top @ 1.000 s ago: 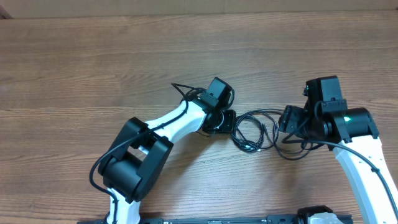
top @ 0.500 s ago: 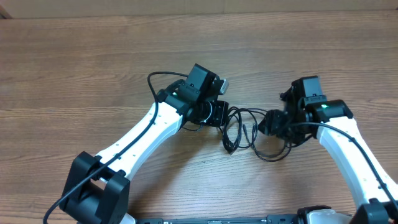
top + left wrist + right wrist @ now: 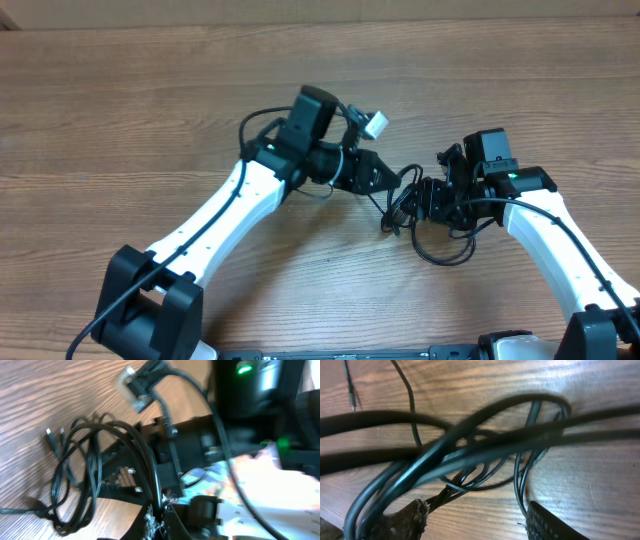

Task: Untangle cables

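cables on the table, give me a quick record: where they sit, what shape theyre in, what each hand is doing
cables: thin black cords bunched between the two hands
shape: overlapping loops, tangled; one loop trails out toward the near edge
plug ends: two small tips lying side by side on the wood
left hand: shut on the cables at the left side of the bunch
right hand: open, fingers apart with cords running across the gap
surface: wooden table
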